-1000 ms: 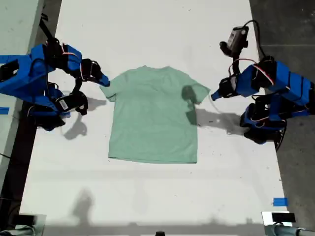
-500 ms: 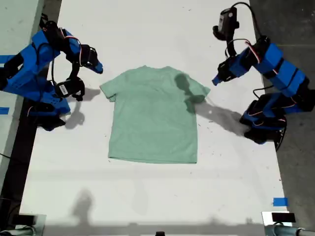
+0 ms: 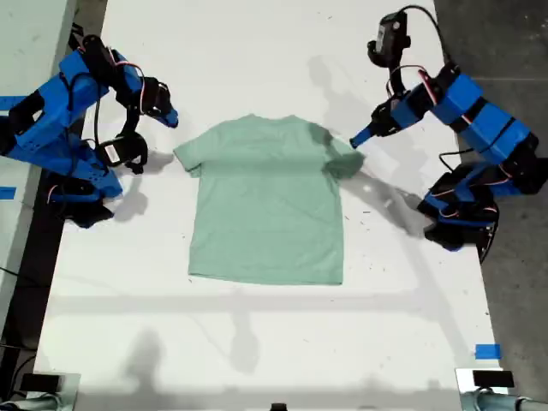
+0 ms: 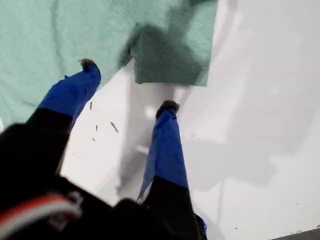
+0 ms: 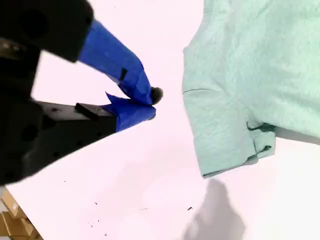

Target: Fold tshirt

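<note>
— Mint-green cloth: the tshirt [image 3: 265, 201] lies flat on the white table [image 3: 257, 342], between the two arms. Grippers?

— My first gripper [image 4: 127, 97] has its jaws spread, above the sleeve at the exterior view's right; one fingertip [image 4: 88, 64] overlaps the cloth in the first wrist view, contact not determinable. My second gripper [image 5: 150, 102] has its jaws pressed nearly together, holding nothing, beside the other sleeve and apart from it.

— Anything obscured?

— Arm shadow darkens the sleeve under my first gripper. The second wrist view cuts off most of the shirt.
</note>
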Controlling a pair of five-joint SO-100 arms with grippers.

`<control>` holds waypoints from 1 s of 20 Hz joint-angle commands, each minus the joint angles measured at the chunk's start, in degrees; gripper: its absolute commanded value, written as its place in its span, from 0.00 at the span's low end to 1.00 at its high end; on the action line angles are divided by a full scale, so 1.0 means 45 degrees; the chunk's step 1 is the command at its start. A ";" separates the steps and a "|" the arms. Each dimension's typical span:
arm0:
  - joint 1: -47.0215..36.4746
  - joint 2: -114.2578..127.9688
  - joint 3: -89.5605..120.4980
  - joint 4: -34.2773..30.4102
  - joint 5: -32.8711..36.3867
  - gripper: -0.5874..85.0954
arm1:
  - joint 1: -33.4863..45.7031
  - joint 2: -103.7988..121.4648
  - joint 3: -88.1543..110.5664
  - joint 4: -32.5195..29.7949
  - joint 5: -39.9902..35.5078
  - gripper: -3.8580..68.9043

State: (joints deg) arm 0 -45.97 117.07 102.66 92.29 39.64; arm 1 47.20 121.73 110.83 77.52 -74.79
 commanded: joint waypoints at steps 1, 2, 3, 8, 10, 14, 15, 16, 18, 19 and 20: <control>-0.0156 -0.0156 -0.0195 -0.0098 0.0254 0.01 | 0.0449 -0.0488 0.1016 -0.2031 -0.0625 0.43; -0.0117 -0.0273 -0.0195 -0.0156 0.0293 0.01 | 0.0547 -0.0879 0.1445 -0.2734 -0.0801 0.43; -0.0078 -0.0391 -0.0195 -0.0215 0.0332 0.01 | 0.0645 -0.1367 0.1836 -0.3516 -0.0918 0.43; 0.0000 -0.0527 -0.0215 -0.0137 0.0410 0.01 | 0.1055 -0.5762 0.1621 -0.6035 -0.1367 0.43; 0.0059 -0.0527 -0.0195 -0.0059 0.0410 0.01 | 0.1504 -0.7754 0.0156 -0.5156 -0.1484 0.43; 0.0195 -0.0527 -0.0215 -0.0039 0.0410 0.01 | 0.1758 -0.9277 -0.1523 -0.4258 -0.1953 0.30; 0.0234 -0.0527 -0.0215 -0.0039 0.0410 0.01 | 0.1738 -0.9375 -0.1680 -0.4063 -0.1953 0.09; 0.0273 -0.0527 -0.0215 -0.0039 0.0391 0.01 | 0.1836 -0.9277 -0.1680 -0.4004 -0.1855 0.04; 0.0391 -0.0527 -0.0215 -0.0020 0.0352 0.01 | 0.2188 -0.9121 -0.2344 -0.2871 -0.2012 0.03; 0.0449 -0.0527 -0.0215 -0.0020 0.0352 0.01 | 0.2480 -0.8652 -0.2734 -0.2168 -0.2109 0.03; 0.0508 -0.0527 -0.0195 -0.0020 0.0332 0.01 | 0.2812 -0.7813 -0.3027 -0.1504 -0.2129 0.03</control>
State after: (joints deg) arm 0 -44.91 114.35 102.66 92.11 41.04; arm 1 57.04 79.89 102.22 65.39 -83.41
